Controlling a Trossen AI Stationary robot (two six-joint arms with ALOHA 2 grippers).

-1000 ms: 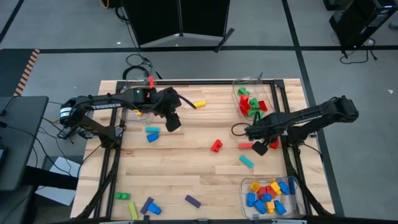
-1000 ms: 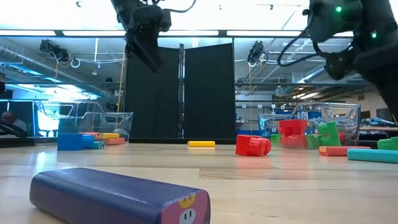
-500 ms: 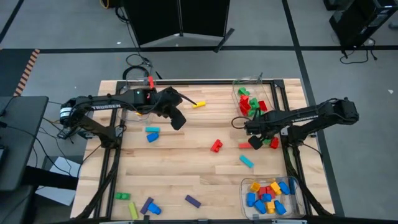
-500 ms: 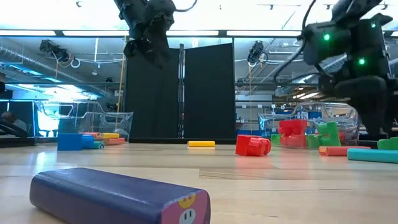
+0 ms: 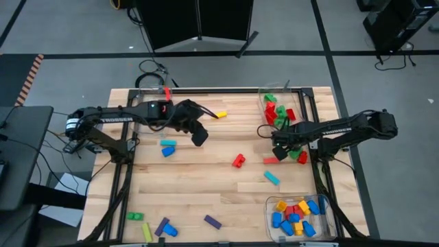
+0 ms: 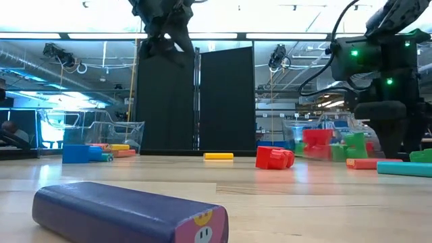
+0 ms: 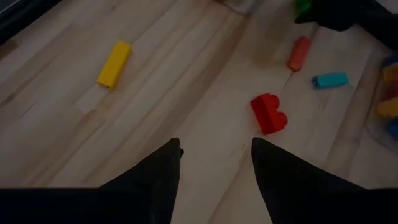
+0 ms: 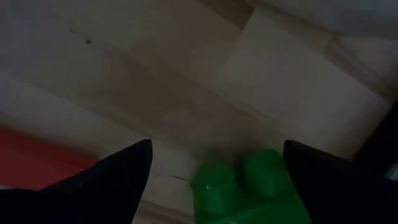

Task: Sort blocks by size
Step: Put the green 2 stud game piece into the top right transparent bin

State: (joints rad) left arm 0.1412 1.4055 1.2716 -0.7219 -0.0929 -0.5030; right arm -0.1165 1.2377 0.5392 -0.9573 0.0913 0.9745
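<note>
Wooden table (image 5: 206,185) mid-frame: right gripper (image 8: 211,171), jaws wide, hovers over a green brick (image 8: 245,186): light, rigid, slick; pinch its flat sides. Left gripper (image 7: 214,162) half-open, empty.

Table top (image 5: 199,185) looks like pale wood planks, smooth with a slight sheen. The blocks (image 6: 128,214) are glossy moulded plastic — purple one's got a printed end. 3 bins (image 5: 322,223), clear plastic. Gripper fingers (image 7: 155,180) — matt black.
</note>
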